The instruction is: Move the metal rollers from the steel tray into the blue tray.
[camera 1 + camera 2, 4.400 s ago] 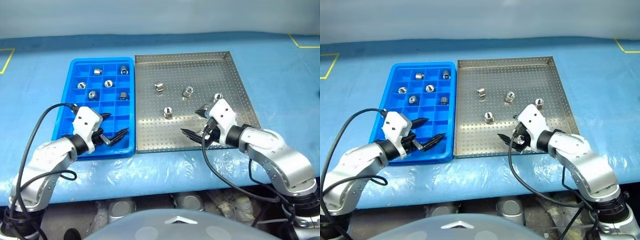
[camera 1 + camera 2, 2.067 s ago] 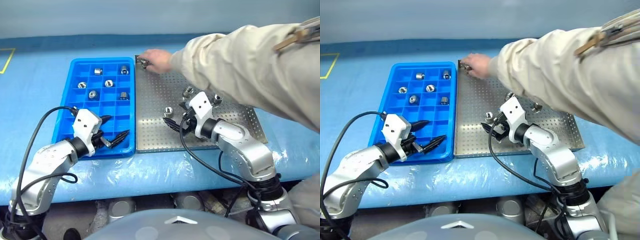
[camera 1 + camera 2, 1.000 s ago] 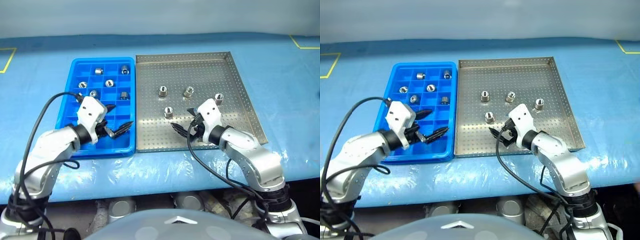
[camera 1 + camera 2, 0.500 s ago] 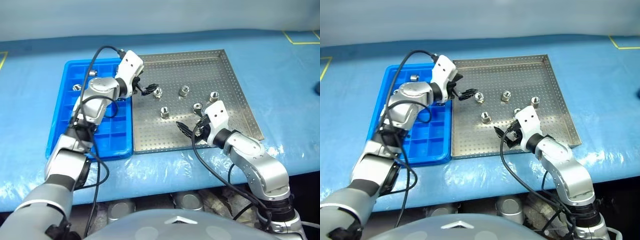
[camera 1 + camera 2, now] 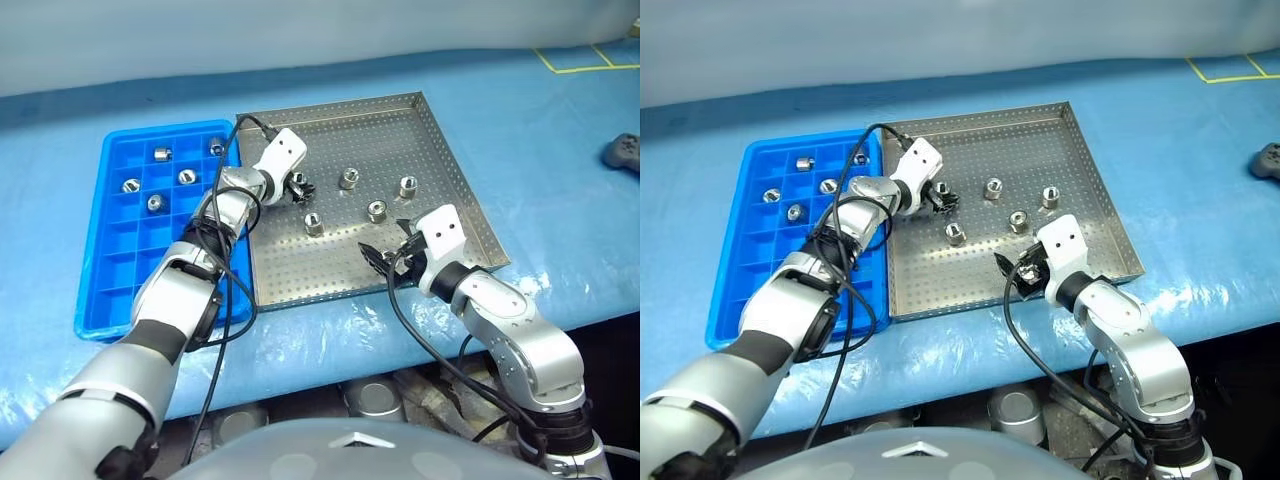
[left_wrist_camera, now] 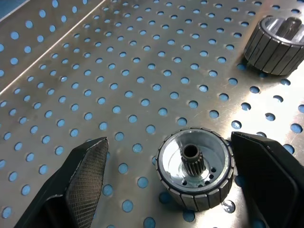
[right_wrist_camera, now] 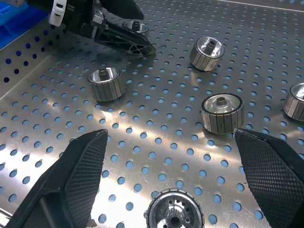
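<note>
On the blue-covered tabletop point(image 5: 560, 130), the job is standing roughly half done: five rollers are sitting in separate compartments at the far end of the blue tray point(image 5: 95, 300), while the near compartments are lying empty. Just to the right, the left hand point(image 5: 943, 198) is reaching across the blue tray's edge into the steel tray point(image 5: 430, 130), its jaws standing wide and straddling an upright roller point(image 6: 194, 173); in the left wrist view that roller is sitting between the two fingers point(image 6: 88, 171), close beside one and clearly apart from the other, so nothing is being gripped yet. Further right, four more rollers are waiting loose on the dotted floor: one point(image 5: 313, 224) near the middle, one point(image 5: 348, 180) behind it, one point(image 5: 377, 211) and one point(image 5: 407, 186) toward the right rim. At the tray's near right, the right hand point(image 5: 388, 248) is hovering with jaws spread wide and holding nothing, while a sixth roller point(image 7: 173, 213) is lying low between them, touching neither finger. By this count, six rollers are left to move.
</note>
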Controlling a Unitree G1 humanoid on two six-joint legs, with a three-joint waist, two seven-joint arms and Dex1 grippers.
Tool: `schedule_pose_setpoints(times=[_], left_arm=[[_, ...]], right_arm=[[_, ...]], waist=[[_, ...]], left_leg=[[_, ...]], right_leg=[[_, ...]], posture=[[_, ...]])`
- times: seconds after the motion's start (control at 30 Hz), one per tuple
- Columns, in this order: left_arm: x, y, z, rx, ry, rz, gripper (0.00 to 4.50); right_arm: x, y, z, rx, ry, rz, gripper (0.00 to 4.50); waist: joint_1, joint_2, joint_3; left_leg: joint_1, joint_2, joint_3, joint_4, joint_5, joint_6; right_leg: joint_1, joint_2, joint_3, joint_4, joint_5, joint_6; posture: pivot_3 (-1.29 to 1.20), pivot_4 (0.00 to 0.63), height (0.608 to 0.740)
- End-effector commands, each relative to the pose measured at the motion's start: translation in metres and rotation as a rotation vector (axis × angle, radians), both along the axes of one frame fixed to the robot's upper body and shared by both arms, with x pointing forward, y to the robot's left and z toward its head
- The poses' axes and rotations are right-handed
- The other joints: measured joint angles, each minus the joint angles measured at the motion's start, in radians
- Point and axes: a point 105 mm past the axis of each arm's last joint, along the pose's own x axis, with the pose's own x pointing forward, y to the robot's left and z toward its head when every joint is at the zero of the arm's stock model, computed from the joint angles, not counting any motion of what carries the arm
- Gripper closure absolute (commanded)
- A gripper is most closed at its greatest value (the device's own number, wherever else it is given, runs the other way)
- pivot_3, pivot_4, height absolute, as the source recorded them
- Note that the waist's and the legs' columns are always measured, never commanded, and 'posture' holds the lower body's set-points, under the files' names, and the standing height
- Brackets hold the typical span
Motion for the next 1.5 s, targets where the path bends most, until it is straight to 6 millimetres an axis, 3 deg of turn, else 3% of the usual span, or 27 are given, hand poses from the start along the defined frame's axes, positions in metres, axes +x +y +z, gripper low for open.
schedule_pose_setpoints(times=[0.03, 0.17, 0.2, 0.37, 0.43, 0.53, 0.67, 0.83, 1.07, 1.23, 1.4, 1.5], left_arm=[[0.001, -0.003, 0.009, -0.012, -0.026, -0.026, 1.22], [-0.001, 0.005, 0.020, -0.039, -0.054, -0.044, 2.63], [-0.002, 0.010, 0.024, -0.038, -0.068, -0.043, 2.78], [-0.021, 0.046, 0.076, -0.225, -0.235, 0.062, 2.77], [-0.037, 0.066, 0.100, -0.334, -0.339, 0.150, 2.77], [-0.064, 0.104, 0.116, -0.389, -0.472, 0.308, 2.77], [-0.105, 0.156, 0.111, -0.313, -0.573, 0.561, 2.77], [-0.132, 0.184, 0.076, -0.194, -0.511, 0.711, 2.77], [-0.133, 0.202, 0.030, -0.130, -0.378, 0.816, 2.77], [-0.124, 0.200, 0.019, -0.143, -0.337, 0.803, 2.77], [-0.118, 0.183, 0.033, -0.181, -0.357, 0.720, 1.17], [-0.117, 0.151, 0.062, -0.283, -0.387, 0.549, 0.21]], right_arm=[[0.001, 0.002, 0.015, 0.014, -0.063, 0.003, 0.00], [0.003, 0.004, 0.017, 0.014, -0.068, 0.011, 0.00], [0.004, 0.005, 0.018, 0.014, -0.069, 0.015, 0.00], [0.005, 0.022, 0.024, 0.019, -0.087, 0.087, 0.00], [0.007, 0.036, 0.030, 0.038, -0.105, 0.139, 0.00], [0.009, 0.060, 0.038, 0.075, -0.133, 0.225, 0.00], [0.006, 0.100, 0.047, 0.150, -0.160, 0.362, 0.00], [0.009, 0.121, 0.038, 0.163, -0.160, 0.414, 0.00], [0.006, 0.124, 0.037, 0.174, -0.162, 0.452, 0.00], [0.005, 0.118, 0.036, 0.172, -0.162, 0.425, 0.00], [0.003, 0.107, 0.034, 0.166, -0.154, 0.378, 0.00], [0.000, 0.093, 0.034, 0.162, -0.148, 0.346, 0.00]], waist=[[-0.004, 0.000, 0.000], [-0.010, 0.000, 0.000], [-0.010, 0.000, 0.000], [-0.010, 0.001, 0.001], [0.000, 0.001, 0.001], [0.015, 0.001, 0.000], [0.037, 0.001, 0.000], [0.103, -0.001, -0.001], [0.143, -0.001, -0.001], [0.134, -0.001, -0.001], [0.123, -0.001, -0.001], [0.119, -0.001, -0.001]], left_leg=[[0.000, 0.000, 0.000, 0.000, 0.000, 0.000], [0.000, 0.000, 0.000, 0.000, 0.000, 0.000], [0.001, 0.000, 0.000, 0.000, 0.000, 0.000], [0.001, 0.001, 0.000, -0.001, 0.000, 0.000], [0.001, 0.002, 0.000, -0.001, 0.000, 0.000], [0.001, 0.001, -0.001, 0.000, 0.001, -0.001], [0.003, 0.002, -0.001, 0.000, 0.001, -0.001], [0.003, 0.000, -0.002, 0.001, 0.001, -0.002], [0.003, 0.001, -0.003, 0.001, 0.001, -0.003], [0.003, 0.001, -0.003, 0.001, 0.002, -0.003], [0.003, 0.001, -0.003, 0.000, 0.001, -0.003], [0.002, 0.001, -0.003, 0.000, 0.001, -0.003]], right_leg=[[0.000, 0.000, 0.000, 0.000, 0.000, 0.000], [0.000, 0.000, 0.000, 0.001, 0.000, 0.000], [0.000, 0.000, 0.000, 0.001, 0.000, 0.000], [0.000, 0.001, 0.000, 0.002, 0.000, 0.000], [0.000, 0.000, 0.000, 0.002, 0.000, 0.000], [0.000, 0.000, 0.000, 0.003, 0.001, -0.001], [0.001, 0.000, -0.001, 0.003, 0.002, -0.004], [0.002, -0.001, -0.002, 0.003, 0.002, -0.004], [0.002, -0.001, -0.004, 0.002, 0.002, -0.004], [0.002, -0.001, -0.004, 0.002, 0.003, -0.004], [0.002, -0.001, -0.004, 0.002, 0.003, -0.004], [0.001, -0.001, -0.004, 0.002, 0.003, -0.004]], posture=[[-0.25, 0.150, 0.740], [-0.22, 0.150, 0.740], [-0.22, 0.150, 0.740], [-0.16, 0.150, 0.740], [-0.15, 0.150, 0.740], [-0.12, 0.150, 0.740], [-0.04, 0.150, 0.740], [0.00, 0.150, 0.740], [0.00, 0.150, 0.740], [-0.04, 0.150, 0.740], [-0.07, 0.150, 0.740], [-0.08, 0.150, 0.740]])
